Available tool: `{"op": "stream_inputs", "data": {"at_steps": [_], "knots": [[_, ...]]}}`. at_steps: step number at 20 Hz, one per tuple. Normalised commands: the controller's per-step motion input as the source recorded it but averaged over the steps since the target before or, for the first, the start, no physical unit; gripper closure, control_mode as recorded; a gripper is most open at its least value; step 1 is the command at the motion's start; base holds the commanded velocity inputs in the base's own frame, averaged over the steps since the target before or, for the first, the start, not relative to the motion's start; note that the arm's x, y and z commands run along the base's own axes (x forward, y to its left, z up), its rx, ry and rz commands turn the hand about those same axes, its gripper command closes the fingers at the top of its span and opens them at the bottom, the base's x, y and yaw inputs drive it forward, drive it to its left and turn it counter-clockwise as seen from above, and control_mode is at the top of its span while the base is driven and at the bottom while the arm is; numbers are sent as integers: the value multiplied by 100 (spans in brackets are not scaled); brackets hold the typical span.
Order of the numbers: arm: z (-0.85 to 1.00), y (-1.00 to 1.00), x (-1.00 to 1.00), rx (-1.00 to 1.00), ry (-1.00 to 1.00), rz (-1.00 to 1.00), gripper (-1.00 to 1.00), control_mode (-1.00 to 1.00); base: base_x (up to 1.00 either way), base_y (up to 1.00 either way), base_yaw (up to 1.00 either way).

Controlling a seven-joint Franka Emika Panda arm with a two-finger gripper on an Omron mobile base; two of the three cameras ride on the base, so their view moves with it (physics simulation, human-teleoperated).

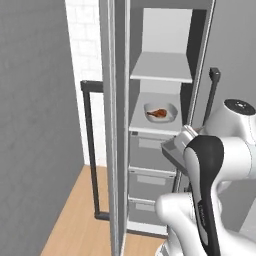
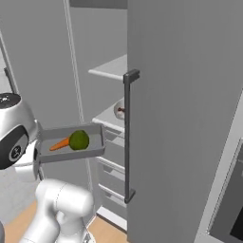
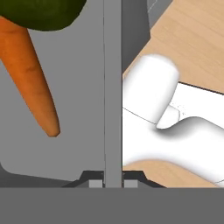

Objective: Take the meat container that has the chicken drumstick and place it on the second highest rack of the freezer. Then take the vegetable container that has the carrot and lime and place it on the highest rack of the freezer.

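In the left base view, the freezer (image 1: pixel 160 120) is standing open, and the meat container (image 1: pixel 161 112) with the chicken drumstick (image 1: pixel 158 113) is resting on the lower white shelf (image 1: pixel 150 127), beneath the highest rack (image 1: pixel 162 67).

In the right base view, the arm is holding the grey vegetable container (image 2: pixel 71 144) level, near the freezer's left side and in front of its drawers (image 2: pixel 111 166); the carrot (image 2: pixel 59 144) and lime (image 2: pixel 79 140) are lying inside, touching.

In the hand view, the gripper (image 3: pixel 113 183) is pinching the container's thin upright wall between closed fingertips, with the carrot lying left of that wall.
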Motion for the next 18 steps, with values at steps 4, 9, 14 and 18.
{"op": "stream_inputs", "data": {"at_steps": [4,9,14,18], "knots": [[0,0,0,0,0,0,100,100,29,23,-4],[0,0,0,0,0,0,100,100,15,65,-4],[0,0,0,0,0,0,100,100,32,22,-1],[0,0,0,0,0,0,100,100,18,-14,0]]}}
